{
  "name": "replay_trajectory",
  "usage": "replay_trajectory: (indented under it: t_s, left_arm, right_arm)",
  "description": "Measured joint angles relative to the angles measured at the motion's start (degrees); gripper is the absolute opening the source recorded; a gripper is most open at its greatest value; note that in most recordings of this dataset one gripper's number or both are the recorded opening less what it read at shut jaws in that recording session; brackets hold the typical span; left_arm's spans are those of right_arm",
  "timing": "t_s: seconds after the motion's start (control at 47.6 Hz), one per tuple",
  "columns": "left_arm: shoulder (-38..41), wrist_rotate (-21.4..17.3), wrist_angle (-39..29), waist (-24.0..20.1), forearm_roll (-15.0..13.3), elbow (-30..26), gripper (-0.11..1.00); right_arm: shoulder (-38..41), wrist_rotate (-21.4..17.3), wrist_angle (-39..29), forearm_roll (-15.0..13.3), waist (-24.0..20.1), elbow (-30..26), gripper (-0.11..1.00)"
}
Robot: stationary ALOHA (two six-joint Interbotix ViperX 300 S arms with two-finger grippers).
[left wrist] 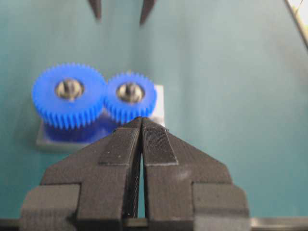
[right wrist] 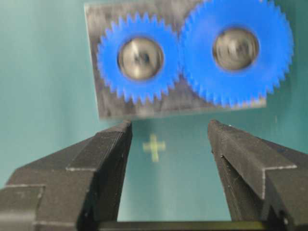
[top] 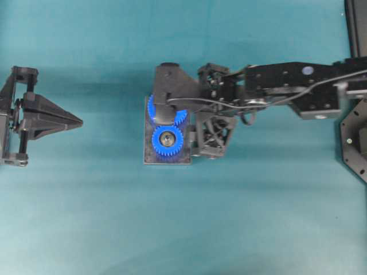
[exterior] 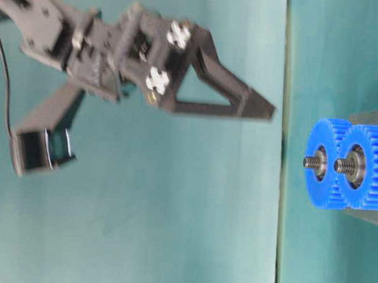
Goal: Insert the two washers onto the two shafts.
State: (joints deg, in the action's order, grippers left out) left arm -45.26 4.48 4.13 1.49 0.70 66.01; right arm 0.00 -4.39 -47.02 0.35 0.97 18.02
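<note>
Blue gears, two: small gear (right wrist: pixel 140 58) and large gear (right wrist: pixel 236 49), meshed on a grey base plate (right wrist: pixel 98 82) on the teal table (top: pixel 86 217). Threaded shafts (exterior: pixel 309 162) stood upright through each hub, long axis vertical. Right gripper (right wrist: pixel 169 137): fingers apart, nothing between them, poised above the plate with the small gear just beyond its tips; this arm was the nearer. Left gripper (left wrist: pixel 141 126): fingers together, nothing seen clamped, held well above the table and well apart from the gears, pointing at them. Washer: not made out as a separate item; whether one sat on a hub could not be told
</note>
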Motion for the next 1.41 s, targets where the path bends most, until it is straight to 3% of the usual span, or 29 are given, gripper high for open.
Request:
replay_trajectory:
  t_s: [0.798,1.407]
  left_arm:
    - [0.09,-0.44,-0.53,0.00,0.00,-0.09,0.00]
    - [-3.25,-0.18,-0.09,0.26,0.00,0.00,0.00]
  right_arm:
    - [-10.02,0.00,10.99,0.00,0.09,11.34,0.67]
    - [-11.16,0.00,14.15,0.00,0.09,13.89,0.67]
